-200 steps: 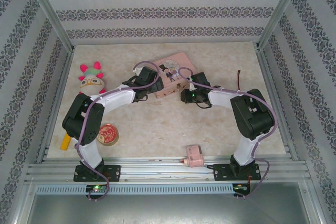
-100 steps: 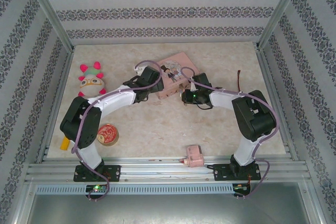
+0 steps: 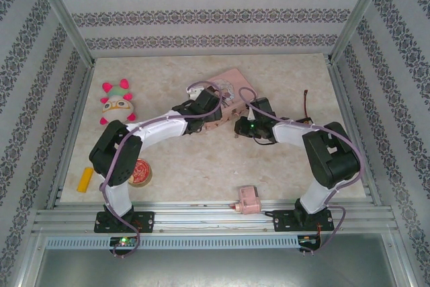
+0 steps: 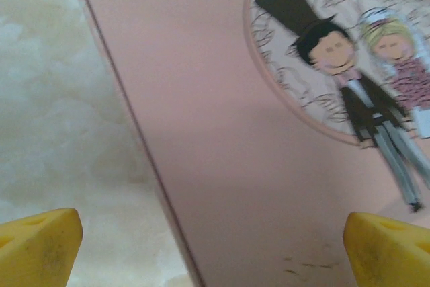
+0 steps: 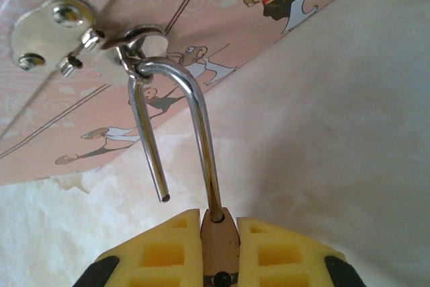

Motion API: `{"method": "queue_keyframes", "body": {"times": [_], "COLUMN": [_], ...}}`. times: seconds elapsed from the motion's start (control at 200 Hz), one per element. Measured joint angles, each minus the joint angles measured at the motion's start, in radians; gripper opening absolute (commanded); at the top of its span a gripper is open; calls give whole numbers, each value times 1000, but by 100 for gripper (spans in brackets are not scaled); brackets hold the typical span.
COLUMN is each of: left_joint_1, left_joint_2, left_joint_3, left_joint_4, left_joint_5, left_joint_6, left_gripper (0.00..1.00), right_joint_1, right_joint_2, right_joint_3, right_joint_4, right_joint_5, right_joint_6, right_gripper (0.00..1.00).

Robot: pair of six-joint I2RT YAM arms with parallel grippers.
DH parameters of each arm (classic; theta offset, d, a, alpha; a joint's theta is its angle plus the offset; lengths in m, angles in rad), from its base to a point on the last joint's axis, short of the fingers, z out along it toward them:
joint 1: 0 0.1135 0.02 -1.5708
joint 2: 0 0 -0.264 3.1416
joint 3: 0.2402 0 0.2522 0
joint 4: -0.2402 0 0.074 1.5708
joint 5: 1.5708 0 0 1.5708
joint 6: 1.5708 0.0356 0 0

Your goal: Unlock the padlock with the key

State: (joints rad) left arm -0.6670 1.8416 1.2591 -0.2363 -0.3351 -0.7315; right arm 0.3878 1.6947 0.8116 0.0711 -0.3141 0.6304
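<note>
Landmark: a flat rectangular pink tin box (image 3: 230, 78) with a cartoon bride and groom on its lid lay on the beige marbled table (image 3: 201, 166); every place below was taken from it.
Padlock: the tiny brass-gold padlock (image 5: 220, 247) hung at the tin's front wall. Its thin silver U-shaped shackle was hooked through the small wire ring (image 5: 138, 37) of the tin's silver metal hasp (image 5: 47, 28).
Shackle: one leg ran into the brass body; the other ended free in the air just beside the tin's wall, out of the body.
Right gripper: the right gripper (image 5: 219, 225) sat just off the tin's front wall. Its yellow ribbed fingers (image 5: 158, 253) were pressed tight on both sides of the brass body, clamping the padlock.
Left gripper: the left gripper (image 4: 215, 250) was above the tin's lid, near one short edge. Its yellow fingertips (image 4: 37, 250) were spread fully wide and held nothing; whether they touched the lid could not be told.
Plush toy: a soft toy with pink spikes (image 3: 115, 102) lay well apart from the tin, to its left in the top view.
Round tin: a round red-topped tin (image 3: 139, 171) sat left of the pink tin and nearer the arm bases.
Yellow block: a small yellow block (image 3: 84, 179) lay farther left than the round tin.
Pink block: a small pink block (image 3: 247, 199) stood well apart from the tin, at the table's near edge.
</note>
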Motion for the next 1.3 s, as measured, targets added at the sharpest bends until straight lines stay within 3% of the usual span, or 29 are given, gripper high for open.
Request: {"method": "queue_keyframes", "body": {"times": [0.64, 1.299], "left_joint_1": [-15, -99], "left_joint_2": [-64, -47], "left_joint_3": [-105, -42], "left_joint_4": [26, -53], "left_joint_5": [-14, -93], "left_joint_6": [-120, -80], "left_gripper": [99, 99], "right_joint_1": [14, 16], "right_joint_2": [-135, -136], "right_joint_3": [-231, -249], "right_joint_4": [218, 248], "right_joint_5": [-39, -19], "right_joint_6": [221, 291], "right_gripper": [0, 0]}}
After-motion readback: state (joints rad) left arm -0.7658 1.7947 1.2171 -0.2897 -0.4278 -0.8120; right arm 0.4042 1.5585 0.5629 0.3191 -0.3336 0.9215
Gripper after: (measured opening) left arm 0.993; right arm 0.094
